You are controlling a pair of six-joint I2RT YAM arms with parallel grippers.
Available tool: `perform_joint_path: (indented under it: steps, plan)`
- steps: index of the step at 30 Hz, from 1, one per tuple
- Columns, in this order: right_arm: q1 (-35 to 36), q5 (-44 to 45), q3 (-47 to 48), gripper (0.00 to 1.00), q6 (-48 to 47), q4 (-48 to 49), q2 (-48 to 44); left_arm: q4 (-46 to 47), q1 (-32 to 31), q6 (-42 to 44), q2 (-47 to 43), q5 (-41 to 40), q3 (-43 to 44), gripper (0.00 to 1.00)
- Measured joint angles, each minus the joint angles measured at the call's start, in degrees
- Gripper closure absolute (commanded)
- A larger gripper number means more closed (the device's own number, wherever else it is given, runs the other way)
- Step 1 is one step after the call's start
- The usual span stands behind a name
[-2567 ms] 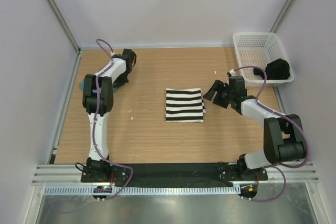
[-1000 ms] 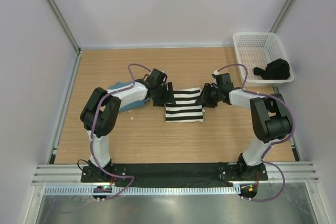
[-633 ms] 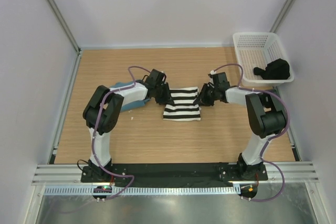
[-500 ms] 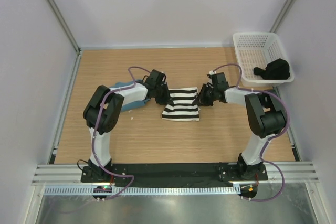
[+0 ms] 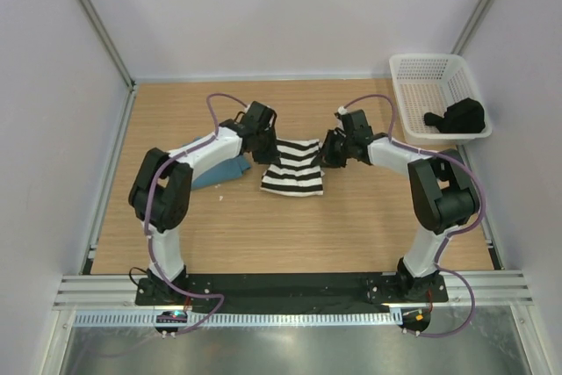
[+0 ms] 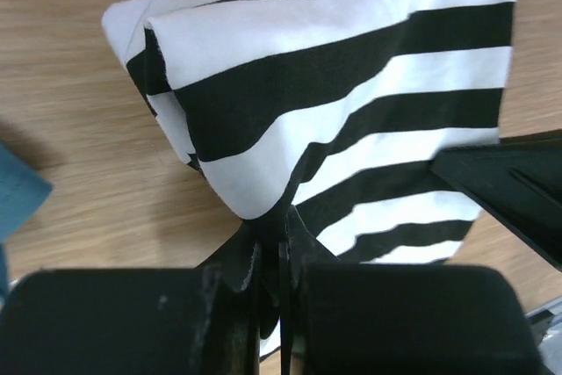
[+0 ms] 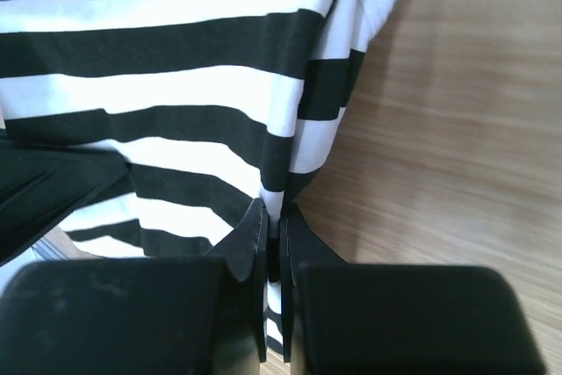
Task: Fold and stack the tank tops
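The folded black-and-white striped tank top [image 5: 294, 167] hangs lifted by its left and right sides above the table's middle. My left gripper [image 5: 268, 149] is shut on the middle of its left side, and my right gripper [image 5: 325, 154] is shut on the middle of its right side. In the left wrist view the striped tank top [image 6: 334, 111] bunches into my left gripper [image 6: 270, 243]. In the right wrist view the striped tank top [image 7: 176, 94] is pinched in my right gripper [image 7: 274, 230]. The teal-blue tank top [image 5: 224, 173] lies folded on the table under my left arm, a corner showing [image 6: 18, 195].
A white mesh basket [image 5: 413, 72] stands at the back right with a black object [image 5: 461, 118] inside. The wooden table [image 5: 351, 226] stretches in front of the striped top. Grey walls close in on both sides.
Both grippers have shut on the middles of the striped top's left and right sides and raised it, shifting it left and back toward the teal-blue top.
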Motion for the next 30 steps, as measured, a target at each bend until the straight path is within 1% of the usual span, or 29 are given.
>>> perform_joint_path:
  steps: [2, 9, 13, 16, 18, 25, 30]
  plan:
    - [0.72, 0.17, 2.54, 0.99, 0.2, -0.26, -0.09, -2.21, 0.74, 0.44, -2.23, -0.7, 2.36, 1.0]
    - [2.91, 1.07, 10.49, 0.99, 0.9, -1.62, -0.26, -6.32, 4.52, 1.99, -7.3, -1.09, 6.1, 1.0]
    - [4.37, 1.51, 15.69, 0.99, 1.36, -3.19, 0.11, -9.18, 7.96, 3.3, -8.28, -0.66, 8.61, 1.0]
    - [5.92, 1.7, 21.18, 0.99, 1.77, -3.61, 1.84, -10.21, 11.1, 3.98, -9.07, -0.37, 8.83, 1.0]
    - [7.15, 1.64, 24.59, 0.99, 1.92, -3.37, 3.67, -10.43, 13.11, 4.07, -10.14, -0.17, 8.04, 1.0]
    - [11.45, 0.87, 31.85, 0.99, 2.56, -2.93, 11.91, -10.19, 19.65, 3.82, -17.7, 0.33, -0.92, 1.0]
    - [15.21, -0.24, 37.0, 0.99, 3.89, -1.49, 18.75, -10.56, 25.4, 3.8, -21.31, -0.35, -5.33, 1.0]
